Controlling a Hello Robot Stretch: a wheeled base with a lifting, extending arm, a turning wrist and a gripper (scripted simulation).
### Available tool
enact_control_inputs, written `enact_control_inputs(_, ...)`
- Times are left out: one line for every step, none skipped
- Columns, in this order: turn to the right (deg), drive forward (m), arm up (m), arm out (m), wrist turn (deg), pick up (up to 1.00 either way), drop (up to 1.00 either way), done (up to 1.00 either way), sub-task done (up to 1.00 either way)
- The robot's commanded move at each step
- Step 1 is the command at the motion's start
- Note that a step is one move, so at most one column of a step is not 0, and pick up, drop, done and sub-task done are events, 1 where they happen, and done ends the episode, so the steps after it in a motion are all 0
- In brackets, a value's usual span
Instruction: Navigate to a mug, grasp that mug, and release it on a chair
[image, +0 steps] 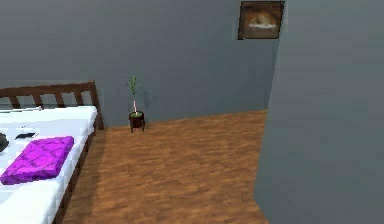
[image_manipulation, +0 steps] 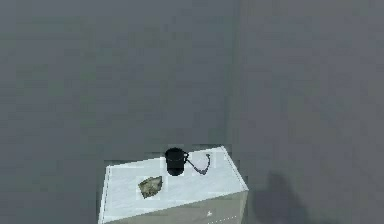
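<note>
Nearest item, arm side view: white bench (image_manipulation: 225, 180), pale flat top, front face cut off by the bottom edge.

Hand: its state cannot be told from either view.

Item 1. Mug (image_manipulation: 176, 161), the task's thing: dark, upright, standing on the bench top towards the back edge, about midway across. Handle not made out.

Item 2. Thin dark wiry object (image_manipulation: 202, 164), lying on the bench just beside the mug on the arm side view's right. Whether it touches the mug cannot be told, and its kind is unclear.

Item 3. Small flat brownish-grey object (image_manipulation: 151, 186), lying on the bench nearer the front, apart from the mug on the arm side view's left. Its kind is also unclear.

Item 4. Grey walls (image_manipulation: 90, 70) behind the bench, meeting in a corner above its right end.

Forward view:

Item 5. Grey wall section (image: 330, 130), close by, taking up the forward view's right.

Item 6. Brown wooden floor (image: 170, 170).

Item 7. Bed (image: 75, 150) at the lower left, white bedding, with a dark wooden slatted headboard (image: 50, 96).

Item 8. Purple cushion (image: 38, 158) lying on the bed, with small dark objects (image: 20, 135) beyond it.

Item 9. Potted plant (image: 135, 105), thin green stems in a dark pot, on the floor against the far wall, near the headboard.

Item 10. Framed picture (image: 261, 20) high on the far wall.
</note>
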Motion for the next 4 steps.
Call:
enact_control_inputs(0.0, 0.0, 0.5, 0.0, 0.0, 0.0, 0.0, 0.0, 0.0)
enact_control_inputs(0.0, 0.0, 0.28, 0.0, 0.0, 0.0, 0.0, 0.0, 0.0)
enact_control_inputs(0.0, 0.0, 0.0, 0.36, 0.0, 0.0, 0.0, 0.0, 0.0)
enact_control_inputs(0.0, 0.0, 0.0, 0.0, 45.0, 0.0, 0.0, 0.0, 0.0)
